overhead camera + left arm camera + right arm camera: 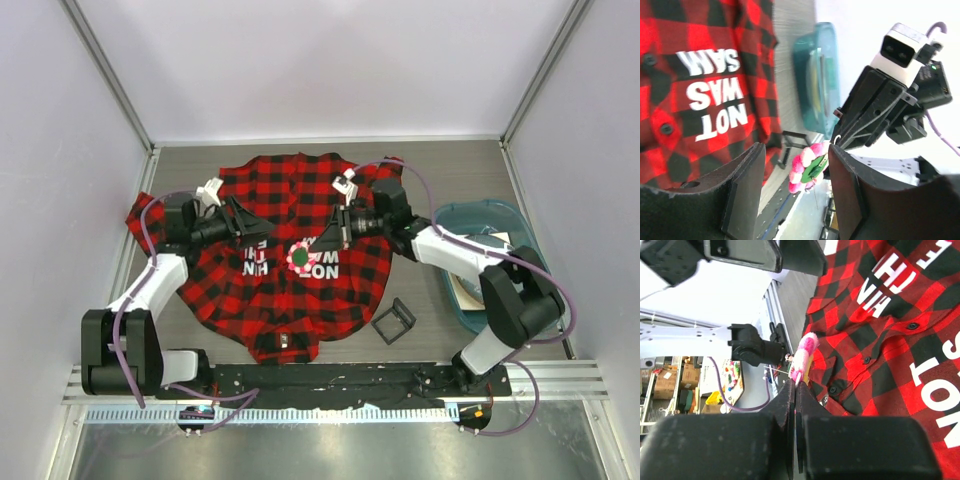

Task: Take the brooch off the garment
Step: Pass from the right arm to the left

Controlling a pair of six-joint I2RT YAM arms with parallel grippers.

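Right fingers (pixel 782 412) pinch one brooch (pixel 804 355) above one garment (pixel 890 355).

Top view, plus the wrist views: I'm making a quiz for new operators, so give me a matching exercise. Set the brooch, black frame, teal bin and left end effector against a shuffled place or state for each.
Things:
1. brooch
2. frame
3. bin
4. left end effector

Places or states:
A. open, above the shirt
B. at the table's edge, on the right arm's side
C. pinched in the shut right end effector
D. on bare table, just off the shirt's near hem

Pairs: 1-C, 2-D, 3-B, 4-A
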